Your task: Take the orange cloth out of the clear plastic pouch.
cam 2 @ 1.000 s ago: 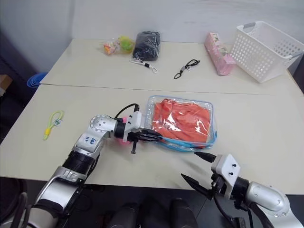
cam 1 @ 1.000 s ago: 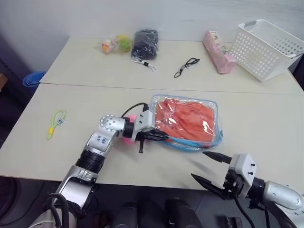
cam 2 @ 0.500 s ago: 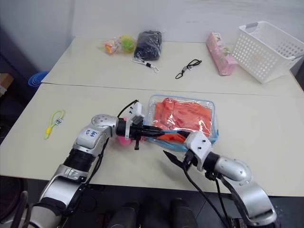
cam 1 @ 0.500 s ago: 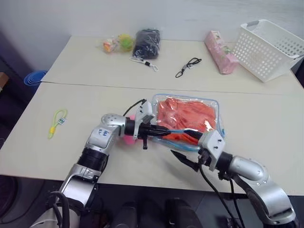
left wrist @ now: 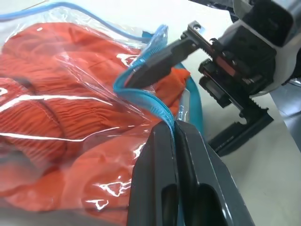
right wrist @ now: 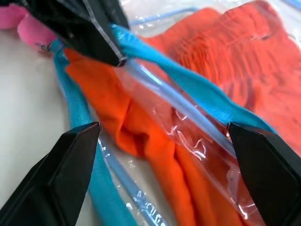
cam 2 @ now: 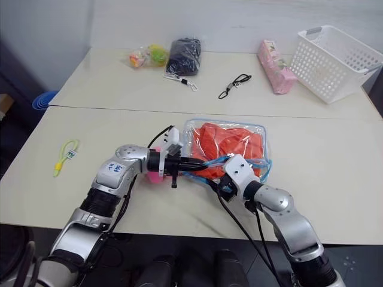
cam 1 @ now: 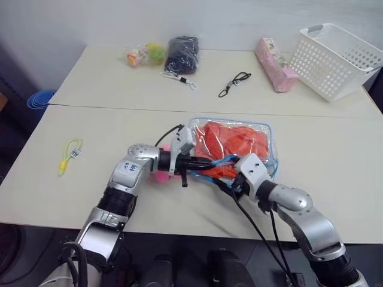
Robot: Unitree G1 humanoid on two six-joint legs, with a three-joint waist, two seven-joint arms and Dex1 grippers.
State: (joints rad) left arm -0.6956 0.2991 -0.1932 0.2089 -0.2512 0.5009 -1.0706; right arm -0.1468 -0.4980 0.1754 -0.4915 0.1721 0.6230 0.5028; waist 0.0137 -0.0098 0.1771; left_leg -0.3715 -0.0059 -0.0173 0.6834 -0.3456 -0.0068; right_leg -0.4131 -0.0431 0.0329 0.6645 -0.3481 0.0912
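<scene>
Right end effector [right wrist: 160,155]: fingers spread wide, now at the mouth of the clear plastic pouch with light-blue zipper trim [cam 1: 263,134], having come in from the front edge of the surface [cam 1: 108,125] over the last second. Extraction looks imminent. Left end effector [left wrist: 175,136] clamped on the pouch's blue zipper edge, holding it open. Crumpled bright orange cloth [cam 1: 233,143] inside the pouch, mid-surface, one fold poking out. No legible writing.

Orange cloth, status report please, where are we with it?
Left tool shut on the clear plastic pouch's blue zipper trim. Right tool open at the pouch mouth. Orange cloth inside, one fold at the opening. Nothing blocking.
</scene>
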